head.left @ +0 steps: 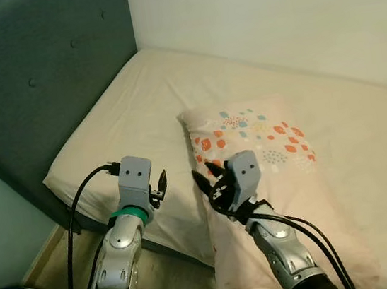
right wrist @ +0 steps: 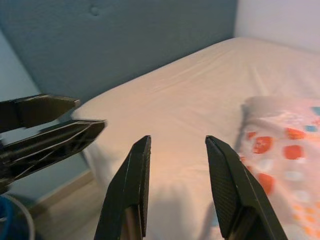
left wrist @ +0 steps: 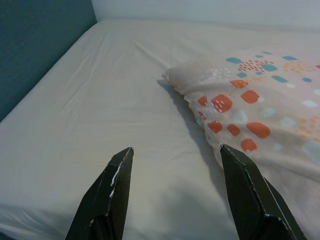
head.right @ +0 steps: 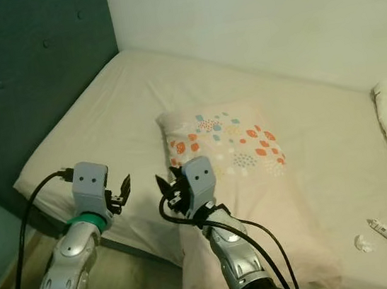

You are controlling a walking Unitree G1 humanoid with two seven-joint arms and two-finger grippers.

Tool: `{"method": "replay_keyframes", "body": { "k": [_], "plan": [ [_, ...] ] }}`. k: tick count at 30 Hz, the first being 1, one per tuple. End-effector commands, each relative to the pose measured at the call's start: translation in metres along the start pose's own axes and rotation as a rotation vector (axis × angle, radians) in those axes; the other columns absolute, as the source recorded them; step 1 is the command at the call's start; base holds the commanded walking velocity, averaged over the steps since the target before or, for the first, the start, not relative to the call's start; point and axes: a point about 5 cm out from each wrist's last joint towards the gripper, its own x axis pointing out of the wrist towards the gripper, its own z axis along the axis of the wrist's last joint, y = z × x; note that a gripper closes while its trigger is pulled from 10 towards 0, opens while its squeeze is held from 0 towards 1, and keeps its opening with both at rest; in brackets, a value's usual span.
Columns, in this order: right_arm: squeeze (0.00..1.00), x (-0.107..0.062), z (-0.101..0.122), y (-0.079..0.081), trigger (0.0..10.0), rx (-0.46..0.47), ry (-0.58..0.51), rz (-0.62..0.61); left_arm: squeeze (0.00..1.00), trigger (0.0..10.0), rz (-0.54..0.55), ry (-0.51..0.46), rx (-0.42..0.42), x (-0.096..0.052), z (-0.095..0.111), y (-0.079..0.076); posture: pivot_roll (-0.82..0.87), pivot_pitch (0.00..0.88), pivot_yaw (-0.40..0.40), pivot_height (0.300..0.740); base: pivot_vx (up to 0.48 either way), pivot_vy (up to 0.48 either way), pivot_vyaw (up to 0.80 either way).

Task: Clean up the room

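Left eye view: patterned pillow (head.left: 259, 178) lies on bed (head.left: 140, 116), near end overhanging mattress edge. Right gripper (head.left: 209, 180) above pillow's near left edge, fingers parted, empty. Left gripper (head.left: 162, 184) beside pillow, over bare sheet, fingers parted, empty. Headboard (head.left: 35, 80) beyond.
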Motion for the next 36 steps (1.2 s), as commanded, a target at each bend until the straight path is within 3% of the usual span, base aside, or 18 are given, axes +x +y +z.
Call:
{"method": "replay_keyframes", "body": {
  "k": [1, 8, 36],
  "plan": [
    [0.0, -0.0014, -0.0026, -0.0028, 10.0, -0.02, 0.01, -0.024, 0.0, 10.0, 0.018, 0.035, -0.017, -0.0025, -0.007, 0.0017, 0.01, 0.039, -0.006, 0.728, 0.0, 0.0, 0.0],
    [0.0, -0.0015, -0.0021, -0.0039, 10.0, -0.025, 0.007, -0.029, 0.0, 10.0, 0.024, 0.035, -0.017, -0.0024, -0.0066, 0.0022, 0.02, 0.039, -0.007, 0.723, 0.0, 0.0, 0.0],
    [0.0, -0.0017, -0.0038, -0.0022, 10.0, -0.022, 0.01, -0.028, 0.0, 10.0, 0.024, 0.031, -0.007, -0.0003, -0.0046, 0.002, 0.01, 0.039, -0.003, 0.623, 0.0, 0.0, 0.0]
  ]
}}
